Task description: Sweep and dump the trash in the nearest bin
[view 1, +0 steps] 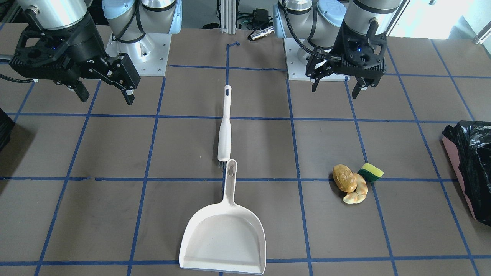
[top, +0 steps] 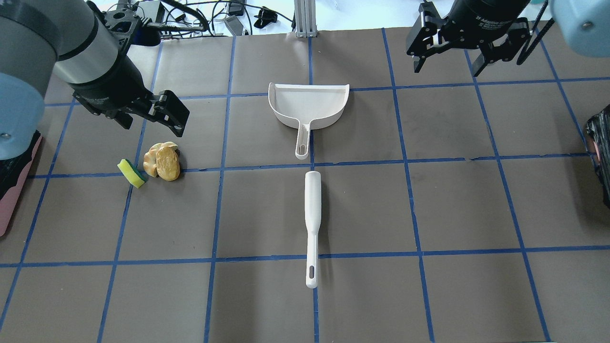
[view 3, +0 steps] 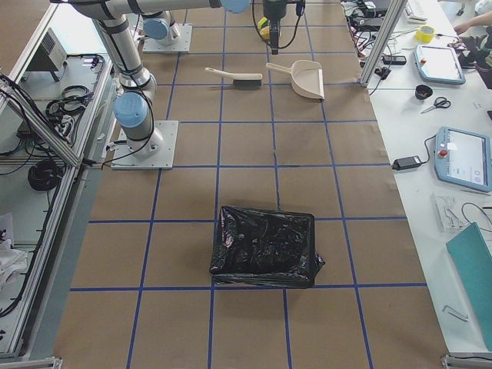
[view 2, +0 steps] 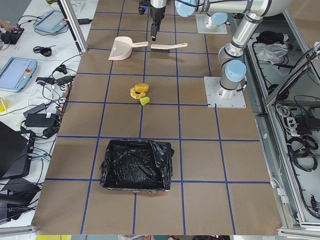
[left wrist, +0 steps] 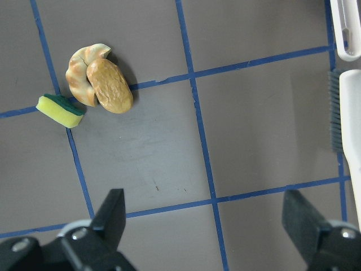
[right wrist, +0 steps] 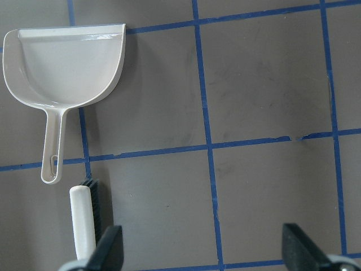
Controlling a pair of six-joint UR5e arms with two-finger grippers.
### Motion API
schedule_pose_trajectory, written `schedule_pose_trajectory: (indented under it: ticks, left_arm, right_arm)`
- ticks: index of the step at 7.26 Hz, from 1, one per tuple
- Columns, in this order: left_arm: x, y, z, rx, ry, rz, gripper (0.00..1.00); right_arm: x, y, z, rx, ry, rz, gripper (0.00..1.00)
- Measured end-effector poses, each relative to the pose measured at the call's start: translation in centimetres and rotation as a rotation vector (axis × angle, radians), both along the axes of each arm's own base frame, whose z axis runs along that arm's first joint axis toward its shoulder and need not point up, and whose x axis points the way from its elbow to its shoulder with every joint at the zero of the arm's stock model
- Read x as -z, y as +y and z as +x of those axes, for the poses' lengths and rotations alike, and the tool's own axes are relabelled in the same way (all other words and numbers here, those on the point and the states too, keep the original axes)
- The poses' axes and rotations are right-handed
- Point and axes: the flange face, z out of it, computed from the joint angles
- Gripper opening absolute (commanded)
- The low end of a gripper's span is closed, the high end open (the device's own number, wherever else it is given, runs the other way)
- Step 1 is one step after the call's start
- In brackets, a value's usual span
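My left gripper [view 1: 335,91] and right gripper [view 1: 106,97] hang over the table [view 1: 115,153], fingers spread, empty; trash [view 1: 351,184] lies clustered, untouched

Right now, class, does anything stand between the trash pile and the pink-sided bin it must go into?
Nothing visible does. Only bare table lies between the trash pile and the bin; the dustpan and brush lie on the pile's other side.
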Motion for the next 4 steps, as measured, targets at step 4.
schedule_pose_trajectory:
  ticks: [4]
  left_arm:
    - [0.30,-0.22,0.14,-0.017,0.000,0.006,1.00]
  right_arm:
    - [0.16,-0.05,0.00,0.000,0.000,0.005,1.00]
